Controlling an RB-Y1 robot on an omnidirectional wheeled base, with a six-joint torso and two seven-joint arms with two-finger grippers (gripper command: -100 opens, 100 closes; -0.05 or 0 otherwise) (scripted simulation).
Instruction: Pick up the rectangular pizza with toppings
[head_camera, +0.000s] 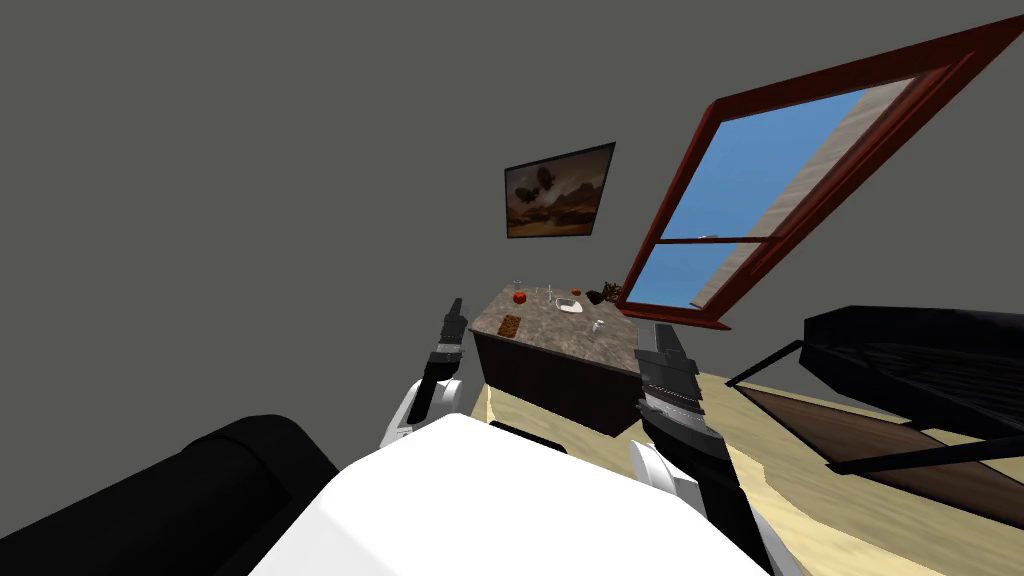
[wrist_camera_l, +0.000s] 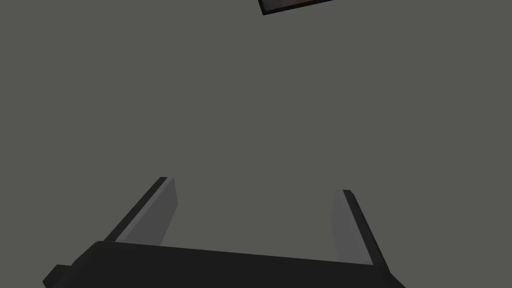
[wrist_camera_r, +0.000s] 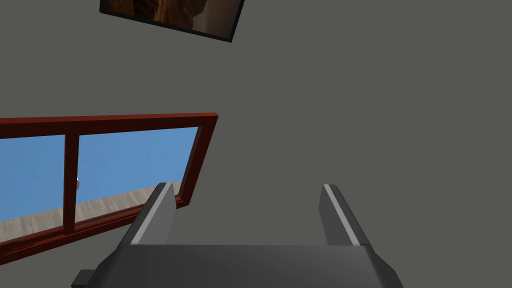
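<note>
A small brown rectangular pizza lies near the left front corner of a stone-topped dark counter some way ahead of me. My left gripper is raised at the counter's left, short of it; its fingers stand open with nothing between them. My right gripper is raised at the counter's right front, also open, and its fingers hold nothing. Both hands point up at the grey wall.
On the counter also sit a red object, a white dish, a small white cup and a dark plant-like thing. A black part of my own arm is at my left, a dark slatted frame at my right.
</note>
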